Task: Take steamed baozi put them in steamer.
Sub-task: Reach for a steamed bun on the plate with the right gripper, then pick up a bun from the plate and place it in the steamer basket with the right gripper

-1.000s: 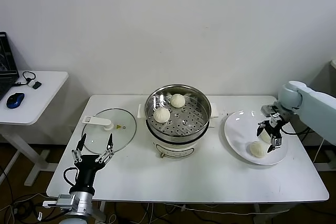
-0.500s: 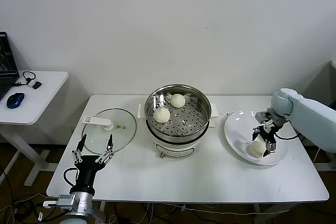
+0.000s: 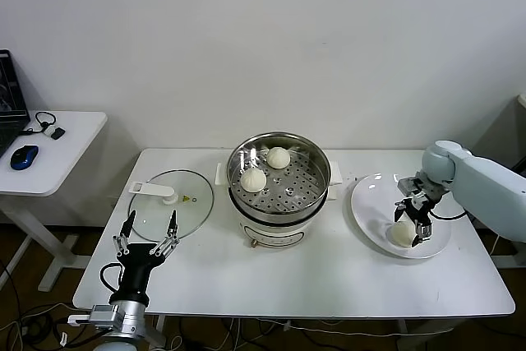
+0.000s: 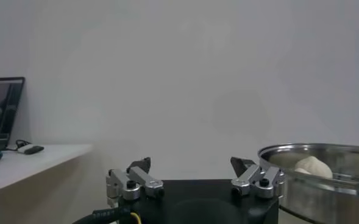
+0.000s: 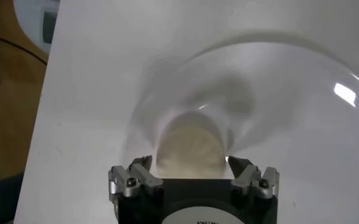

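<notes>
The steamer [image 3: 317, 172] stands mid-table with two steamed baozi inside, one [image 3: 253, 179] near its left wall and one [image 3: 278, 157] at the back. A third baozi [image 3: 401, 235] lies on the white plate [image 3: 374, 195] to the right. My right gripper [image 3: 409, 222] reaches down over it. In the right wrist view the baozi [image 5: 189, 148] sits between the two fingertips of that gripper [image 5: 189, 162], with a thin gap on each side. My left gripper [image 3: 148, 233] waits open at the table's front left. Its wrist view shows the left gripper [image 4: 191, 165] empty, beside the steamer [image 4: 325, 185].
A glass lid [image 3: 171, 203] lies flat left of the steamer. A small side table [image 3: 57, 150] with a blue mouse [image 3: 25, 156] stands farther left. The plate reaches close to the table's right edge.
My right gripper has come down and slightly left onto the plate's baozi, and its open fingers now stand on either side of it. The left arm has not moved.
</notes>
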Action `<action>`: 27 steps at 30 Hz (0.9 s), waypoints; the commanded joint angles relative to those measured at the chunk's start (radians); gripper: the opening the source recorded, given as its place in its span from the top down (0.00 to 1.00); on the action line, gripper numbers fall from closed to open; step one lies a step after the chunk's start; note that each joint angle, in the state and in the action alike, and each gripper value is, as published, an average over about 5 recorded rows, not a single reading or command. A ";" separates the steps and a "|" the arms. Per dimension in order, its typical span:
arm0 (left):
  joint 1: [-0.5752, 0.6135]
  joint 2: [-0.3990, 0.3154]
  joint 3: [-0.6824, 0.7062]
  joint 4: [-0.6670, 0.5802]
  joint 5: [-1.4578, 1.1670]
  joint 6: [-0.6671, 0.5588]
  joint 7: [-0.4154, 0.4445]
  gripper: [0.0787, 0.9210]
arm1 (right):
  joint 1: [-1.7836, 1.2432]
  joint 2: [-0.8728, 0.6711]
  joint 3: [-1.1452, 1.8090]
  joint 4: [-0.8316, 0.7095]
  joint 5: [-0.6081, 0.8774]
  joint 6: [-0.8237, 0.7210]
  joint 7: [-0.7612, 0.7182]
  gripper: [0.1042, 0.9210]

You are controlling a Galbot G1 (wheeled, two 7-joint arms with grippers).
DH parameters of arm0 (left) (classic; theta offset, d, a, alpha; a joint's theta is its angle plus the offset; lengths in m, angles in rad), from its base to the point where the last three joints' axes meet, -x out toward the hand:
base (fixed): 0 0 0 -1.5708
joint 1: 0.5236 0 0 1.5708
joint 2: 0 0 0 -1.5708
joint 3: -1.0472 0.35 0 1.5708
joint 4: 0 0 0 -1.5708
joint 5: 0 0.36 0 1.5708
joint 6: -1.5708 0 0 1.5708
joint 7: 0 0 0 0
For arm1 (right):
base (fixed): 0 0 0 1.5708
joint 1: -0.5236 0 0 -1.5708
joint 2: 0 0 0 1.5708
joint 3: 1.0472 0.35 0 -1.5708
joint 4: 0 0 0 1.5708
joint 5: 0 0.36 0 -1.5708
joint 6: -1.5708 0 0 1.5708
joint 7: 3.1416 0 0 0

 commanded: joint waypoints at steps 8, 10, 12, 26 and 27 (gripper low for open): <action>-0.001 -0.001 0.001 0.000 -0.001 0.002 0.000 0.12 | -0.016 0.002 0.016 0.001 -0.017 0.004 -0.002 0.30; -0.001 -0.001 0.000 0.000 -0.001 0.002 0.000 0.12 | -0.010 0.000 0.014 0.007 -0.014 0.004 -0.003 0.30; -0.002 0.000 0.000 0.000 -0.001 0.003 0.000 0.12 | 0.003 -0.004 0.008 0.018 -0.006 0.005 -0.005 0.31; -0.005 -0.001 0.003 0.000 -0.001 0.002 0.000 0.12 | 0.455 -0.022 -0.305 0.237 0.199 0.026 -0.046 0.31; -0.005 -0.001 0.003 -0.002 -0.001 0.002 0.000 0.12 | 0.497 -0.015 -0.332 0.247 0.213 0.034 -0.050 0.31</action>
